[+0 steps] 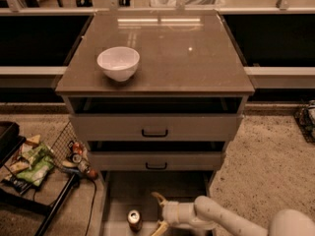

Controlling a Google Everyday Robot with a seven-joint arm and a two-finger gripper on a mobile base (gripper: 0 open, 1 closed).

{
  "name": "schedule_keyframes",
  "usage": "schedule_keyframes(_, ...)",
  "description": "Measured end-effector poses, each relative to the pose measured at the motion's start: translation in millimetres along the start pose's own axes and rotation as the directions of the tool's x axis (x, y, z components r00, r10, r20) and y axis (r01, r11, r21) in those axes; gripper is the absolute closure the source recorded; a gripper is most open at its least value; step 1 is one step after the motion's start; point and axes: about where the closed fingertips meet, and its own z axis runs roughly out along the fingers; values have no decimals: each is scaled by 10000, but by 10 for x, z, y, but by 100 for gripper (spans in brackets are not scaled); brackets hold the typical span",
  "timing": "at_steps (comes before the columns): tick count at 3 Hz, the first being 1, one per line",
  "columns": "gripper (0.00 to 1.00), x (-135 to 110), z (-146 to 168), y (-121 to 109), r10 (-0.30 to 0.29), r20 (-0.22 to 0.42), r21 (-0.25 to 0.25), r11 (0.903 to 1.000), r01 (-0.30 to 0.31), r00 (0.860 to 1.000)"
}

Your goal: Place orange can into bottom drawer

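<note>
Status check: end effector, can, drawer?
End effector open, low in bottom drawer. Orange can upright on drawer floor, beside it. Nothing between them.

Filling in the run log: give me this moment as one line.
orange can: upright in bottom drawer | gripper: open, beside can, not touching | placement: looks done

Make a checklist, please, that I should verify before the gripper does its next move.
1. Can inside bottom drawer: ok. The can stands on the floor of the bottom drawer.
2. Can upright: ok, its silver top faces up.
3. Can released: ok. The gripper is open, just right of the can, and appears apart from it.
4. Clearance under the middle drawer for lifting the arm: cannot tell.
5. Bottom drawer open far enough to pull straight back: ok.
</note>
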Motion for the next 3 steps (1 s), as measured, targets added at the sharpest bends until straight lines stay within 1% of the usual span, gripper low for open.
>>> schedule_keyframes(1, 0, -105, -753, -157, 325, -1775, 1307, 9914, -92, 9836)
schedule_keyframes(2, 0, -275, -1056, -147, 762, -3392, 1818, 9832, -141, 9376)
schedule_keyframes(3, 0, -526, -1024, -122, 1420, -4677, 2085, 9769, -473, 8724)
